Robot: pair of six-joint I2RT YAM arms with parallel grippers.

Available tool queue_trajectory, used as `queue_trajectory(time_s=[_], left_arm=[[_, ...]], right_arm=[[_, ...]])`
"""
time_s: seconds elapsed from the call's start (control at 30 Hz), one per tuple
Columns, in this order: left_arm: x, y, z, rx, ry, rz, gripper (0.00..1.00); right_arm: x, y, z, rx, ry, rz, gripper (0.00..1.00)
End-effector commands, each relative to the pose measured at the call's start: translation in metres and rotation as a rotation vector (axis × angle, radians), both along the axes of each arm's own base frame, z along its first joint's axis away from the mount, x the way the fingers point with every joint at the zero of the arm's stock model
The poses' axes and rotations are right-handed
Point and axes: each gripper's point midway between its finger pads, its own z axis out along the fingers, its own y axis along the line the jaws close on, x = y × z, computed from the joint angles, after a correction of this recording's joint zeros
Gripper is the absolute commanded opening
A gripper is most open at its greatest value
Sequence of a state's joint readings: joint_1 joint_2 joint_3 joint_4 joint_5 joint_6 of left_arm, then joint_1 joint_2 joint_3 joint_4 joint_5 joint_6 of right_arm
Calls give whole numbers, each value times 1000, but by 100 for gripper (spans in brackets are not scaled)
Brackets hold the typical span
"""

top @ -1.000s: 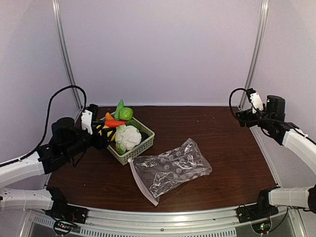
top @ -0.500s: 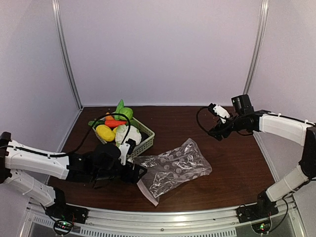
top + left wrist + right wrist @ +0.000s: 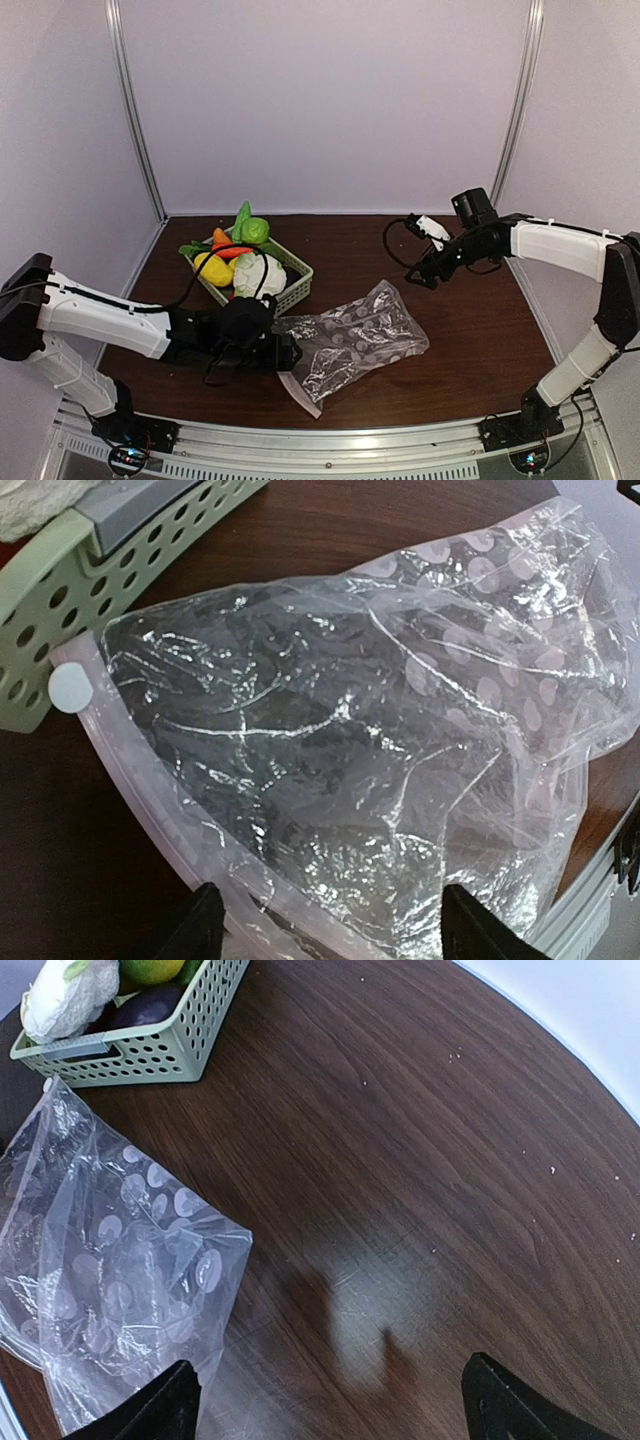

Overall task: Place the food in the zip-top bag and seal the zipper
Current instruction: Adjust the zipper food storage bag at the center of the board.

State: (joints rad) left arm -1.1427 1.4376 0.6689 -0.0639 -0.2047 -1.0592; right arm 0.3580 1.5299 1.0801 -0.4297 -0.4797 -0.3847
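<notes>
Beside the basket, crinkled zip-top bag

Clear empty bag nr food

Nothing readable is showing in any view. The clear crinkly plastic zip-top bag is carrying only plain white round dots, with no lettering, and the pale green lattice plastic basket is showing no label.

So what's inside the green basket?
The basket holds a white cauliflower, a yellow pepper, an orange chili and green pieces. Anything under that pile is covered.
</notes>
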Motion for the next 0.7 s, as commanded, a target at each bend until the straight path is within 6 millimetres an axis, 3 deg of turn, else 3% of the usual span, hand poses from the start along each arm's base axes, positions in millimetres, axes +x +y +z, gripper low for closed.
queue_trajectory(time_s=[0.0,0.07,0.17,0.3,0.37,0.5,0.67], left_arm=[[-4,3,-7,31,87,77,77],[-5,7,-7,39,97,100,83],[-8,8,5,41,46,106,84],[-13,13,20,22,10,116,84],[-13,17,19,6,8,130,83],[-9,14,18,-22,-18,136,78],[-3,9,9,-10,15,165,78]], right_arm=[[-13,6,27,41,29,27,93],[-19,7,34,46,23,36,93],[-26,7,38,53,12,30,92],[-32,17,18,4,33,60,94],[-33,25,6,-9,68,79,94],[-26,40,-2,23,144,94,95],[-32,53,-13,68,237,142,95]])
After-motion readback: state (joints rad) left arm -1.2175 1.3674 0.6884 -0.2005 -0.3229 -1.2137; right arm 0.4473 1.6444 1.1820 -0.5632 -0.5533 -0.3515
